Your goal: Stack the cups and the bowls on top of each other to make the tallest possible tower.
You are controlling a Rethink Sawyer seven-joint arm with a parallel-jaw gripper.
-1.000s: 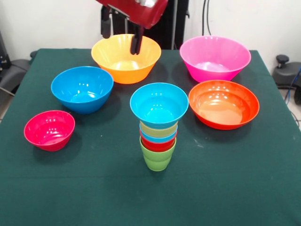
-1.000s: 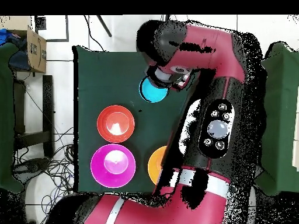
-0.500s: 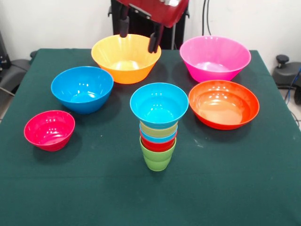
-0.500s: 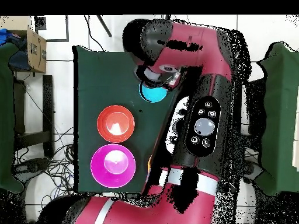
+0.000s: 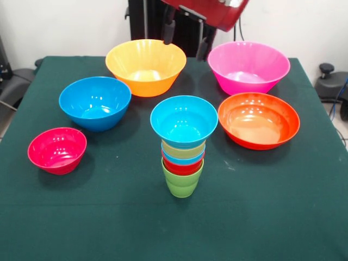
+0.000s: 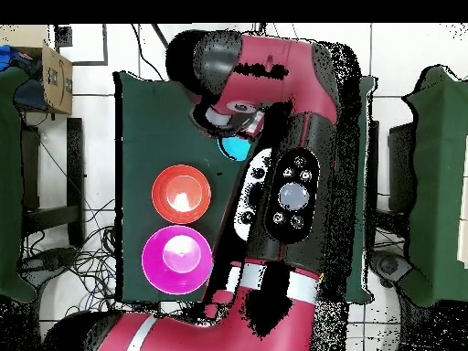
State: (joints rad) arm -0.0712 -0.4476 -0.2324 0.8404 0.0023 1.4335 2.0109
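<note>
Multicoloured tower [image 5: 184, 144] stands below open gripper [image 5: 185, 39].

Six bowls are in sight: five stand alone on the counter [image 5: 304, 217], namely yellow-orange [image 5: 145, 66], pink [image 5: 248, 67], red-orange [image 5: 259, 119], blue [image 5: 95, 102] and magenta [image 5: 57, 150]. The sixth, light blue [image 5: 184, 120], tops the one tower [image 5: 183, 145]. Below it sit four nested cups [image 5: 182, 173].

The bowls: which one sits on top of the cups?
The small light blue bowl. It rests on the stacked cups; the other five bowls stand separately on the table.
</note>
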